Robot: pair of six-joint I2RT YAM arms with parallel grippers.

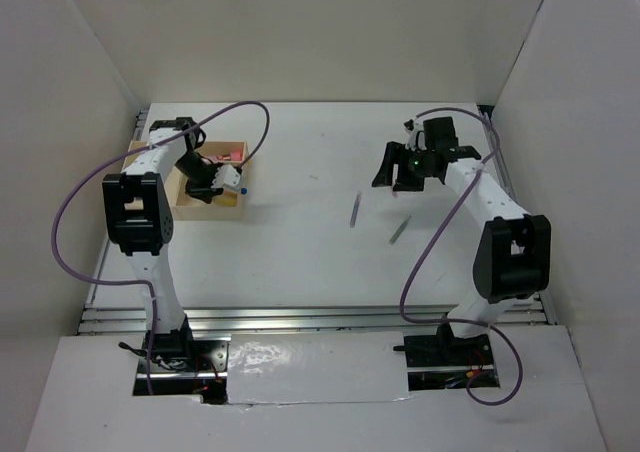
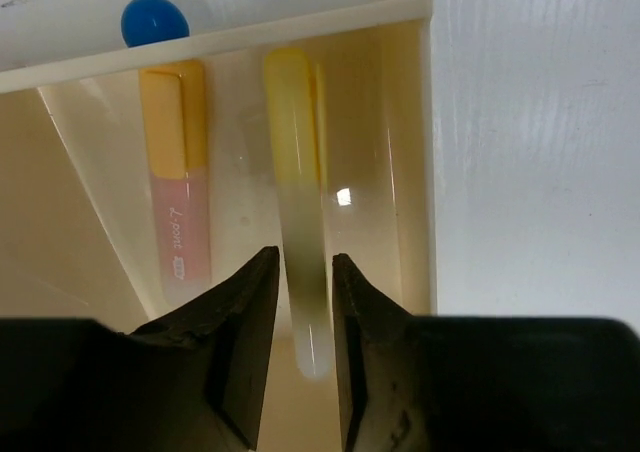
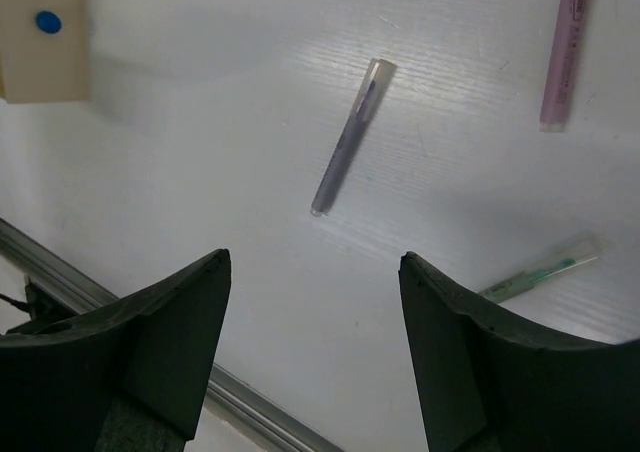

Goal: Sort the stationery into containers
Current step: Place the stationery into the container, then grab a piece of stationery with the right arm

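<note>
tray (image 1: 225, 209): far left of the table (image 1: 300, 142), under the left arm.
left gripper (image 2: 305, 264): low over one tray compartment, jaws narrow and parallel.
yellow marker (image 2: 297, 172): lies lengthwise in that compartment. Its pale body runs between the two fingertips and its yellow cap points away from them.
left grip: the fingers (image 2: 250, 342) flank the marker very closely. I cannot tell whether they pinch it or stand just clear of it.
highlighter (image 2: 175, 202): yellow cap and pink body, parallel to the marker and just to its left. It is outside the jaws.
blue ball (image 2: 155, 20): just beyond the tray's end wall, past the highlighter's cap.
grey pen (image 3: 345, 142): on bare table mid-right, slanted. It is ahead of the right gripper, in line with the gap between its fingers and apart from them.
right gripper (image 3: 313, 260): above the table with jaws spread wide and nothing between them.
green pen (image 3: 540, 270): clear barrel, flat on the table close beside the right-hand finger.
pink pen (image 3: 565, 47): on the table further ahead and to the right, well apart from the fingers.
</note>
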